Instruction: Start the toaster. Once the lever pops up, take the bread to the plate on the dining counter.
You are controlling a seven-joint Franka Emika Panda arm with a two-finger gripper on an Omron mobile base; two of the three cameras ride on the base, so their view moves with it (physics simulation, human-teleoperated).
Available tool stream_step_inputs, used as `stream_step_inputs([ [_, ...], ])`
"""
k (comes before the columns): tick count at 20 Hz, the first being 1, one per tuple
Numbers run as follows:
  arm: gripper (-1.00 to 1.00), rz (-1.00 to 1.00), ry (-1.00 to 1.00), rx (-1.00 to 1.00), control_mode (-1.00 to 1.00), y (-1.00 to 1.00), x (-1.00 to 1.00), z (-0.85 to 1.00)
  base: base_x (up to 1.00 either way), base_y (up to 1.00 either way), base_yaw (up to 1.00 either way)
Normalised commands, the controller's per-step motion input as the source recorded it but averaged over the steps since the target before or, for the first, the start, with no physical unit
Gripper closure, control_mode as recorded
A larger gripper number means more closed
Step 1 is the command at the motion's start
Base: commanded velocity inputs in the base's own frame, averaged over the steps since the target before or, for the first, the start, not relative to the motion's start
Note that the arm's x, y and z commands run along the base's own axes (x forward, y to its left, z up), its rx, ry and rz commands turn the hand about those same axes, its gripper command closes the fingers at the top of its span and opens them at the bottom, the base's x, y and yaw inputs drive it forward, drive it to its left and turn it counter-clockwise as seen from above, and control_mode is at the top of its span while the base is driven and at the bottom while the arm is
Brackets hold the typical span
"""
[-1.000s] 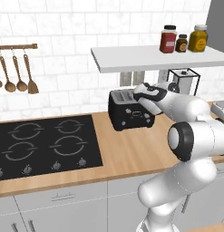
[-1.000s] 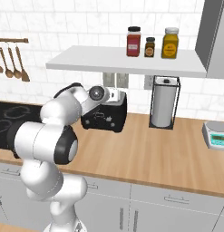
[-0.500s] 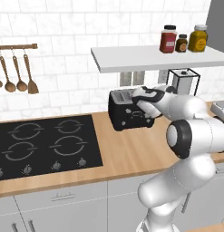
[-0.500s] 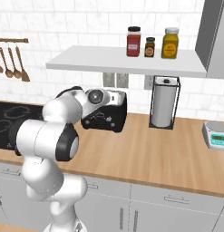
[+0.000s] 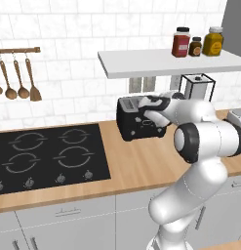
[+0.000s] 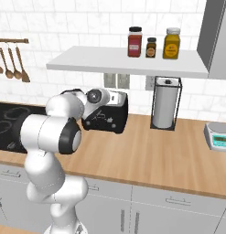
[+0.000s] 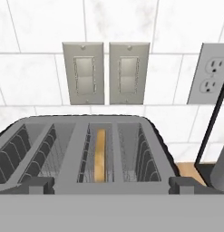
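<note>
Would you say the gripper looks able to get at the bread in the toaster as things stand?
Probably yes: the gripper hangs open just above the toaster, and the bread stands on edge in the third slot from the left with nothing over it.

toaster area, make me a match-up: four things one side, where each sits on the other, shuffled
Things
1. bread
2. toaster
3. paper towel roll
4. three jars

Places
A. on the white wall shelf
B. upright in a black wire stand on the worktop
C. down inside a toaster slot
D. on the wood worktop below the shelf, beside the hob

Pairs: 1-C, 2-D, 3-B, 4-A
</note>
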Motion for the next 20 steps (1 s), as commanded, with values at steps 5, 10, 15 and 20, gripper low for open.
stream_step_inputs([
  [5,-1.0,0.0,0.0,0.0,-1.0,0.03,0.05,-0.04,0.0,0.0,0.0],
  [10,-1.0,0.0,0.0,0.0,-1.0,0.02,0.0,-0.04,0.0,0.0,0.0],
  [15,-1.0,0.0,0.0,0.0,-1.0,0.04,0.0,0.0,0.0,0.0,0.0],
  [20,-1.0,0.0,0.0,0.0,-1.0,0.07,0.0,0.0,0.0,0.0,0.0],
])
